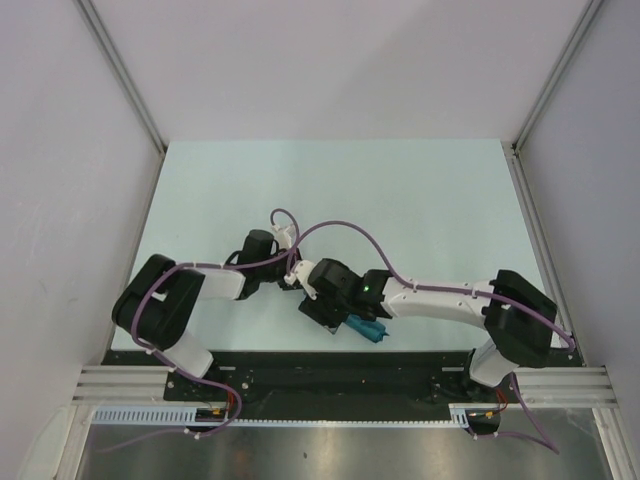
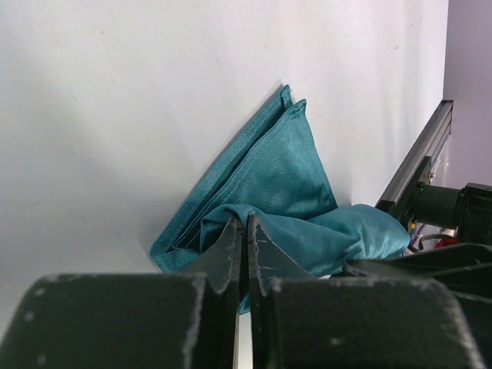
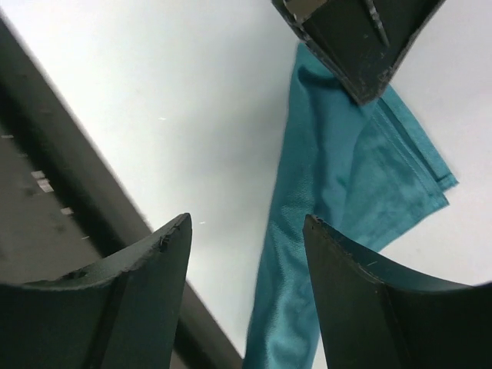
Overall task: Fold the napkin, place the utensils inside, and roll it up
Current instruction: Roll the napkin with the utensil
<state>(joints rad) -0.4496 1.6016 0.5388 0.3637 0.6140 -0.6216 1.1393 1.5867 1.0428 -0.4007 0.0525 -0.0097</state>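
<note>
The teal napkin [image 2: 284, 165] lies folded and bunched on the white table near its front edge. In the top view only a small teal end [image 1: 366, 329] shows from under the arms. My left gripper [image 2: 244, 224] is shut, with a raised fold of the napkin pinched at its tips; it sits mid-table in the top view [image 1: 296, 278]. My right gripper [image 3: 246, 224] is open just above the napkin [image 3: 338, 192], and a strip of cloth runs between and below its jaws; it meets the left one in the top view [image 1: 322, 310]. The utensils are out of view.
A black strip [image 1: 330, 365] and a metal rail [image 1: 120, 380] run along the table's front edge, close to the napkin. Aluminium posts [image 1: 125, 75] and white walls close the sides and back. The left finger [image 3: 361, 46] shows at the top of the right wrist view.
</note>
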